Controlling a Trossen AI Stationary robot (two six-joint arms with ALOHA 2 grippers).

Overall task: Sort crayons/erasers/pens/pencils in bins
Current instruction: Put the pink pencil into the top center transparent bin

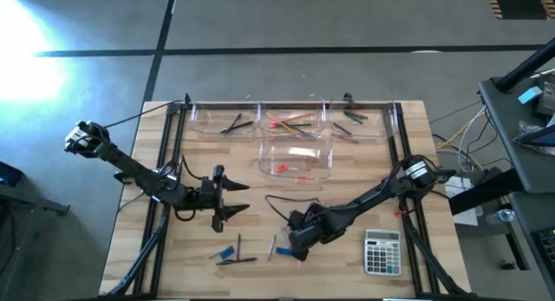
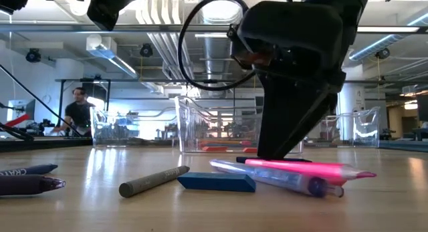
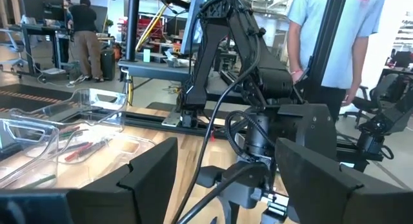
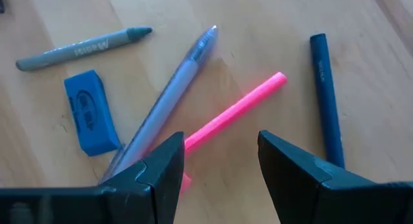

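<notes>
My right gripper point(image 4: 219, 153) hangs open, slanting down, low over a loose group near the table's front edge. Its fingers stand either side of the near end of a pink stick point(image 4: 240, 108) that lies flat. Beside that stick lie a clear-blue pen point(image 4: 169, 95), a blue eraser point(image 4: 90, 121), a grey crayon point(image 4: 84, 48) and a dark blue crayon point(image 4: 326, 95). In the low view the gripper point(image 2: 284, 135) comes down just behind the pink stick point(image 2: 301, 168). Several clear bins point(image 1: 297, 158) stand at the far side. My left gripper point(image 1: 243, 199) waits open at mid-left, pointing level.
A grey calculator point(image 1: 382, 251) lies near the front right. More sticks and a blue eraser point(image 1: 227, 251) lie at the front left. The far bins point(image 1: 224, 121) hold some sticks. A person in a light shirt point(image 3: 335, 37) stands beyond the table.
</notes>
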